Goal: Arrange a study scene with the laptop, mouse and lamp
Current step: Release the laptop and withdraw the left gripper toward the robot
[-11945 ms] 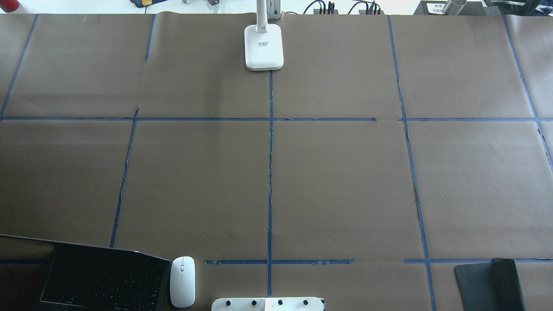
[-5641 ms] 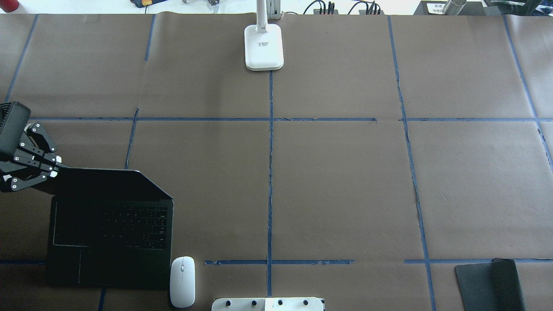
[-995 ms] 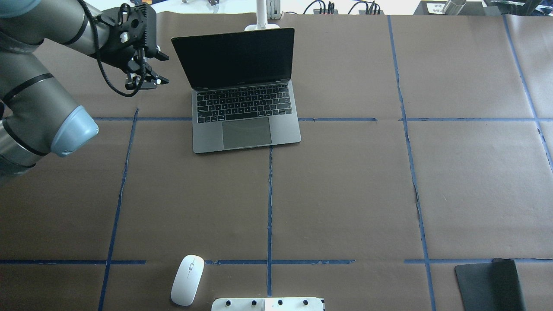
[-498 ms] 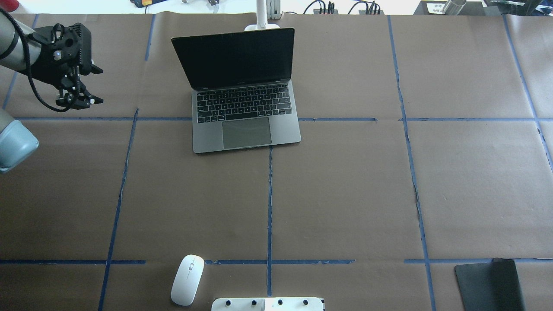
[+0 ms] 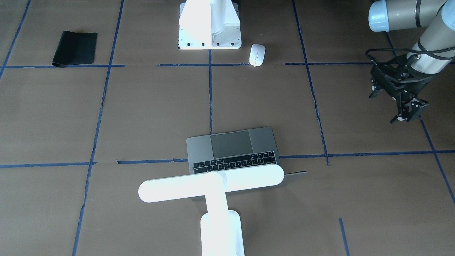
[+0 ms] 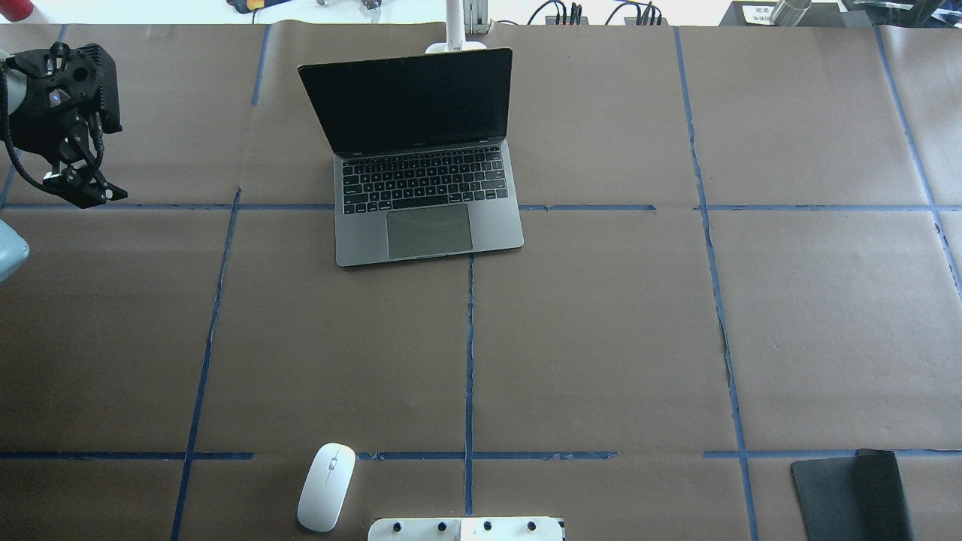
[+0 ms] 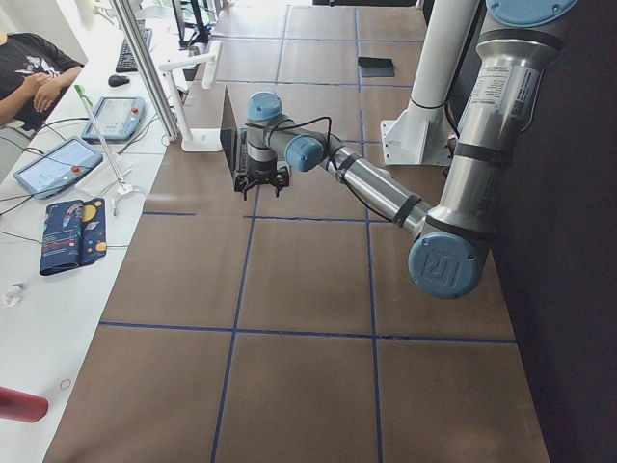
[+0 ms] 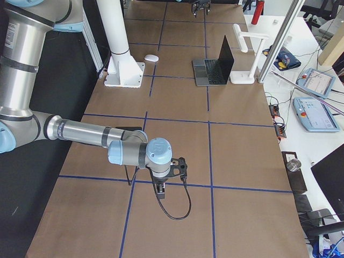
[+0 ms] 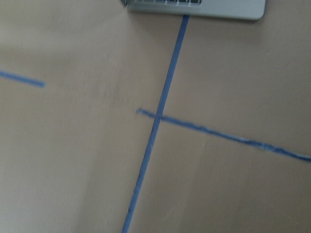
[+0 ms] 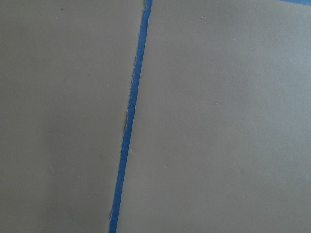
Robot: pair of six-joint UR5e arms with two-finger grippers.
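White mouse (image 6: 326, 487) lies at the desk's (image 6: 601, 338) near edge, beside the white pedestal (image 6: 466, 529). Farther off, the grey laptop (image 6: 425, 195) stands open mid-desk, the lamp (image 5: 213, 185) just behind its screen. Left claw (image 6: 79, 188) hangs empty, fingers wide open. Right claw (image 8: 160, 189): empty; cannot tell whether it is open or closed.
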